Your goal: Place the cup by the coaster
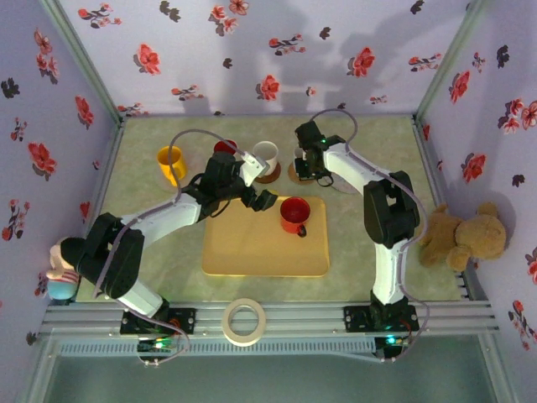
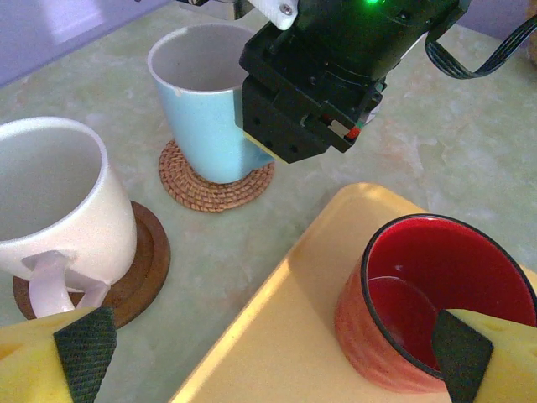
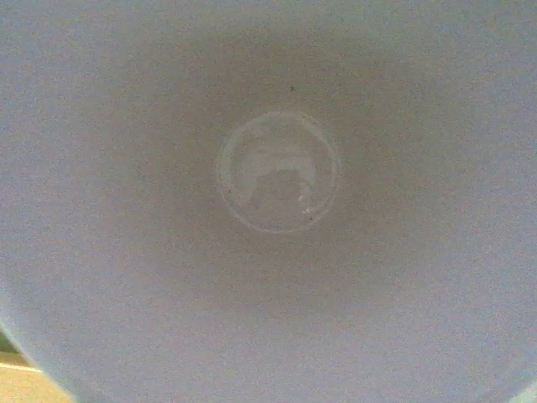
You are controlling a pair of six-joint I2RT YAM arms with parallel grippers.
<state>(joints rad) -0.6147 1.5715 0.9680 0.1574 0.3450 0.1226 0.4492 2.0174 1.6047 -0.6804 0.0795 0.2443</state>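
Fingers of the right end effector (image 2: 256, 138) pinch the wall of the blue cup (image 2: 205, 126) at its rim, and the cup stands with its base on the woven coaster (image 2: 214, 189), toward the far edge of the tabletop (image 2: 436, 151) and right of its middle. The left end effector (image 2: 273, 361) hangs spread wide and holds nothing, over the far edge of the yellow tray (image 2: 252, 336). One pad is near the white mug (image 2: 59, 210) on its dark coaster (image 2: 147, 260), the other at the red cup (image 2: 419, 302) on the tray.
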